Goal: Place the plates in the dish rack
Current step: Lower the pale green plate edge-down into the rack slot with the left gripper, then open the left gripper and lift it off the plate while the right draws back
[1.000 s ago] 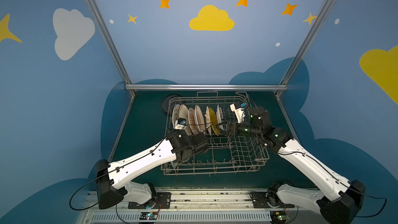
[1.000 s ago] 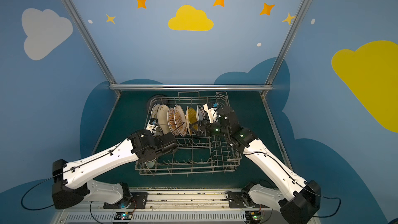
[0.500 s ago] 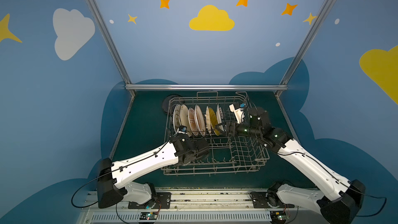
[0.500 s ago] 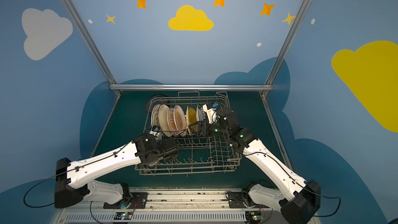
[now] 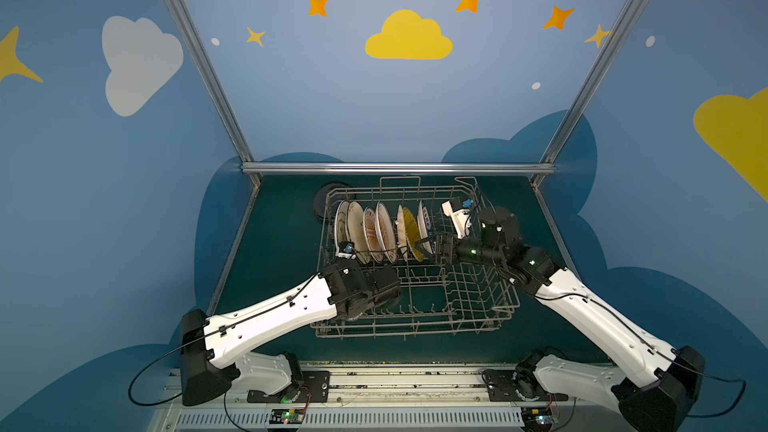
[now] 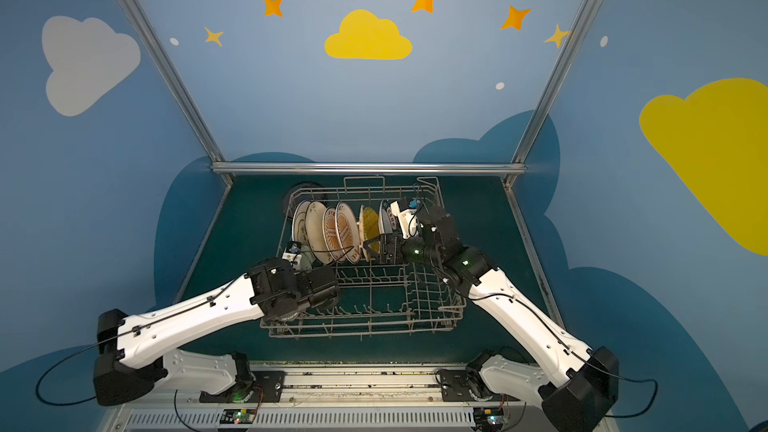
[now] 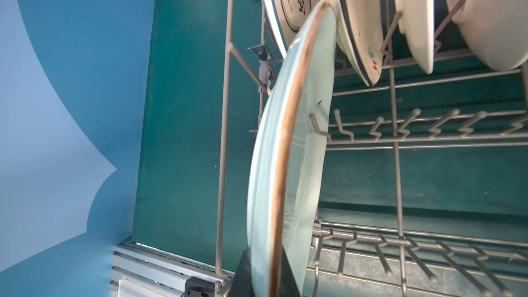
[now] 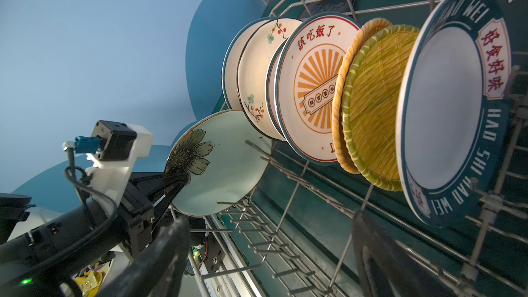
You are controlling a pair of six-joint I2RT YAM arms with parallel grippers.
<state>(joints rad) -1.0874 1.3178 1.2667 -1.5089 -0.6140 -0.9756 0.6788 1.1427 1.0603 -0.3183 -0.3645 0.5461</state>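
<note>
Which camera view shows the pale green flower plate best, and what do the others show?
The right wrist view: the green plate faces the camera, dark flower and rim clear, left gripper pinching its edge. The left wrist view shows the plate only edge-on. In both top views the left arm hides nearly all of it.

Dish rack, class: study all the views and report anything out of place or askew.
A black plate lies on the table outside the dish rack, behind its far left corner. The pale green plate, gripped by the left tool, sits tilted in a nearer row, out of line with the upright plates.
</note>
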